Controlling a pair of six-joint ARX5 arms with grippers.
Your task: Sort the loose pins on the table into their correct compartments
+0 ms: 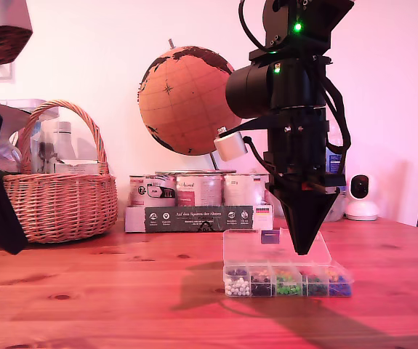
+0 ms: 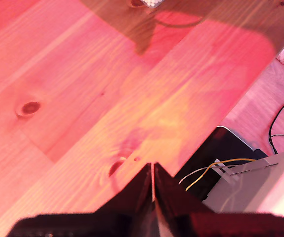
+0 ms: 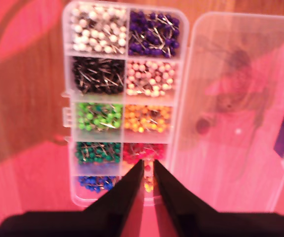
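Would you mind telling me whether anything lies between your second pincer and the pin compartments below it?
Nothing visible does. The lid is folded open to the side, so the compartments are uncovered. My second pincer hangs directly over the red pins, with only air between.

One clear pin box, ten compartments in two rows of five. Two grippers. One globe, one wicker basket, one small camera.
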